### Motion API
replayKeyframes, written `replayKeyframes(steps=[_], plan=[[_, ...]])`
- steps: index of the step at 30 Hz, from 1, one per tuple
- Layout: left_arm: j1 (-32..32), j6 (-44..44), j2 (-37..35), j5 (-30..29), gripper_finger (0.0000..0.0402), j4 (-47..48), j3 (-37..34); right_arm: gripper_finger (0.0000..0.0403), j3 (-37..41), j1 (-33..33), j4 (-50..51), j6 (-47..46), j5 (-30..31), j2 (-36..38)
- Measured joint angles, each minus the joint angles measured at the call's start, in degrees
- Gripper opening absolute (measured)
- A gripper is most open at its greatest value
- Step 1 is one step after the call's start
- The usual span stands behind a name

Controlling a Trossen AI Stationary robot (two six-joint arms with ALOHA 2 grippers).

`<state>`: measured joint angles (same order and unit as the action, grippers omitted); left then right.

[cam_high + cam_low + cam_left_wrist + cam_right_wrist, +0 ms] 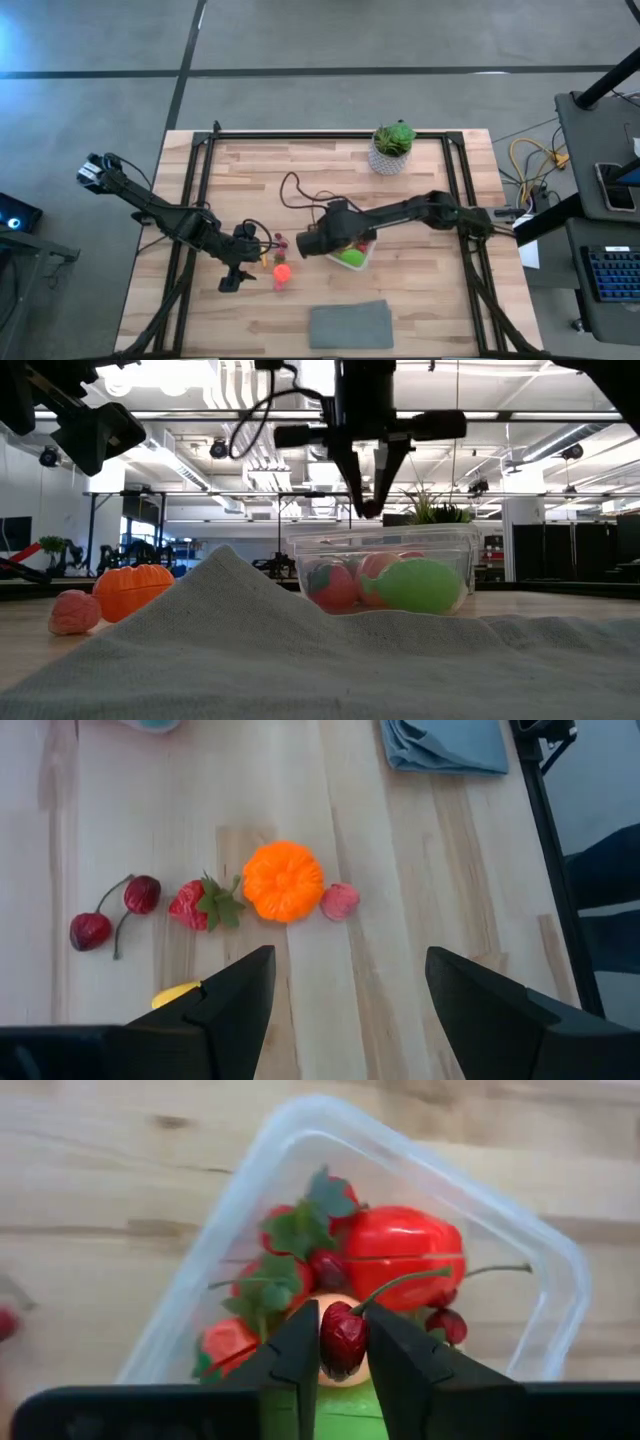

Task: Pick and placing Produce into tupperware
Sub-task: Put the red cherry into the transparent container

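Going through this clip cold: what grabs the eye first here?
The right gripper hangs over the clear tub, its jaws pinching a dark red cherry above the red and green produce already inside. Left of the tub, the left gripper hovers with jaws open over an orange pumpkin, a strawberry and a cherry pair on the wooden table.

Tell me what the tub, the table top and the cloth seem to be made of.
Tub: clear, glossy plastic; the fruit shows through its walls.
Table top: light wood planks with visible grain and seams, matte.
Cloth: grey fabric, soft and matte; it rumples into folds in the low view.
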<state>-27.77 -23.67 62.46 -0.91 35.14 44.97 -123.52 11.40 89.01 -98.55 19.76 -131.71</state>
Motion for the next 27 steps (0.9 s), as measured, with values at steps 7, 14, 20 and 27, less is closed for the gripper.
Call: replayKeyframes(steps=[7, 14, 20, 27], plan=[[0.3, -0.1, 0.0, -1.1, 0.0244, 0.0, 0.0, 0.0145, -0.9, -0.1, -0.8, 3.8, 1.3, 1.1], [0.8, -0.2, 0.0, -1.2, 0.0244, -1.5, 0.0, 0.0204, -0.8, 0.4, -0.6, 2.6, 2.0, 2.9], [1.1, 0.0, 0.0, -4.1, 0.0245, -2.8, 0.0, 0.021, -0.8, 2.6, 0.0, -2.0, 9.4, 8.5], [6.1, 0.1, 0.0, -1.4, 0.0244, -2.9, 0.0, 0.0208, 0.2, 5.8, 1.0, -2.7, 11.5, 14.7]])
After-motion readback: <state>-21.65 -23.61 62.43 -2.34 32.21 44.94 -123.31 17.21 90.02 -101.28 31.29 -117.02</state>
